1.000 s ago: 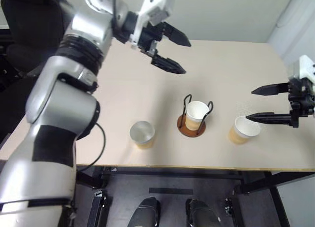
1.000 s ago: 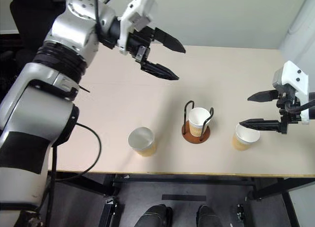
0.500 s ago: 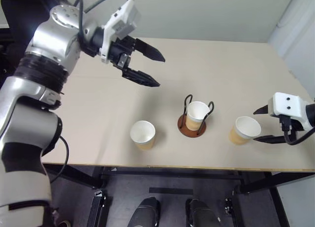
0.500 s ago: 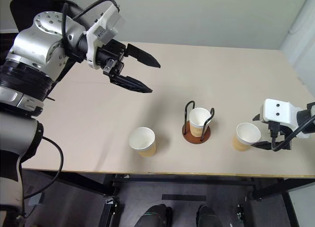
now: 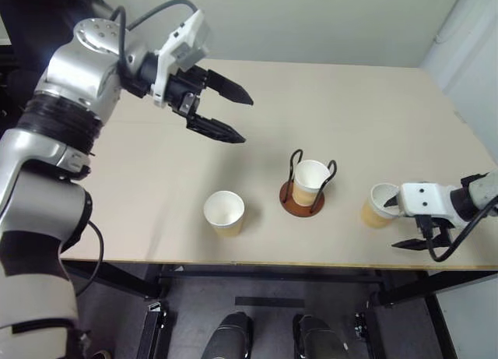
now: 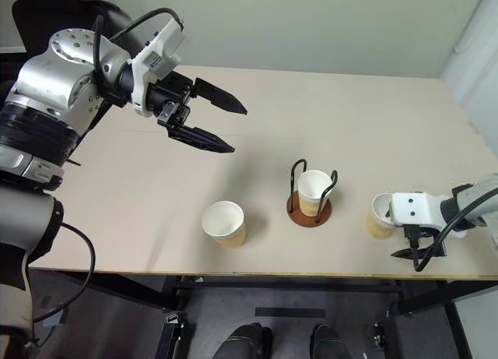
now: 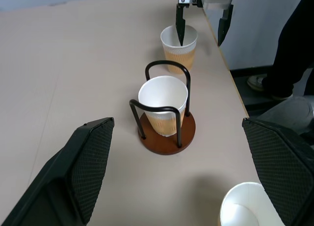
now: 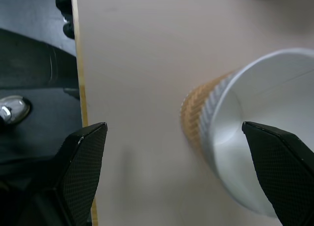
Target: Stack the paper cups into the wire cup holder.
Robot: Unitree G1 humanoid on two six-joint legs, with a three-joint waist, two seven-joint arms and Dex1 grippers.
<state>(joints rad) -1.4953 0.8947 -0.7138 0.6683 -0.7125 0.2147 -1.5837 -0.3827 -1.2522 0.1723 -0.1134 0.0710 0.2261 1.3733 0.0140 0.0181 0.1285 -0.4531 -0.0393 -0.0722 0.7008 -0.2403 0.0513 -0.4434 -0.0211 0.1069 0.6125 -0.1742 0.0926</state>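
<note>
Cup holder: the wire cup holder (image 5: 303,194) stands on the table (image 5: 373,110) near the front edge, about midway along it; its black loops rise from a round reddish-brown base.
Cup in holder: one paper cup (image 5: 310,180) sits upright inside the loops, white mouth up.
Right cup: a second cup (image 5: 377,206) stands near the table's front right corner, apart from the holder, upright as far as the head views show.
Left cup: a third cup (image 5: 224,212) stands upright near the front edge, to the left of the holder and apart from it.
Right hand: the right hand (image 5: 402,223) is at the right cup with its fingers spread; in the left wrist view one finger (image 7: 180,26) reaches into the cup's mouth and the other is outside, over the table's edge. It grips nothing.
Left hand: the left hand (image 5: 231,115) hangs above the table's left half, well apart from all the cups, fingers spread and empty.
</note>
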